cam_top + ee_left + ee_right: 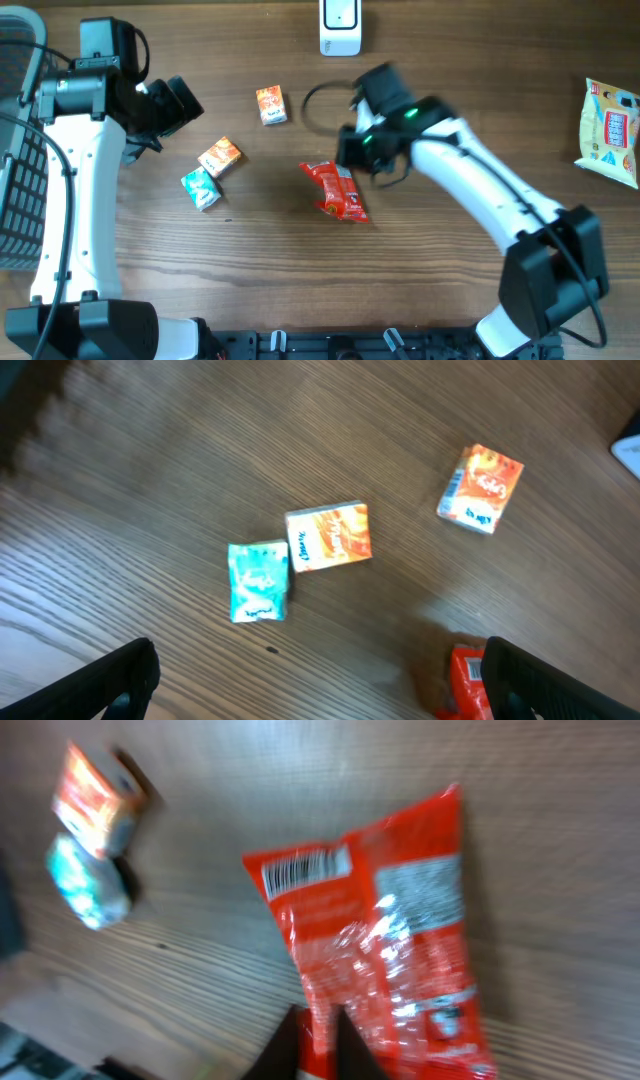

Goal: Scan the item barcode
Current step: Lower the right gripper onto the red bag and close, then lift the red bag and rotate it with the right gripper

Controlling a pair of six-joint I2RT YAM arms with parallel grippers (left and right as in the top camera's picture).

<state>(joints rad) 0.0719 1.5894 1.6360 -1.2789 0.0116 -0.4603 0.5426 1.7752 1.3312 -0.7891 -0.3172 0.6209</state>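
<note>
A red snack bag (337, 191) sits mid-table, and its white barcode (305, 872) faces up near its top edge in the right wrist view. My right gripper (350, 160) is almost shut above the red bag (390, 940), with its dark fingertips (348, 1038) holding nothing. That view is blurred, so I cannot tell whether the bag is off the wood. A white scanner (340, 26) stands at the table's far edge. My left gripper (178, 103) hangs open over the left side. Its fingers (112, 682) are wide apart with nothing between them, and the red bag (466, 682) is beside the right finger.
Three small boxes lie left of the bag: an orange one (271, 105), another orange one (220, 157) and a teal one (200, 188). A black cable loop (320, 105) hangs from my right arm. A yellow snack bag (610, 130) is at the far right and a wire basket (15, 150) at the far left.
</note>
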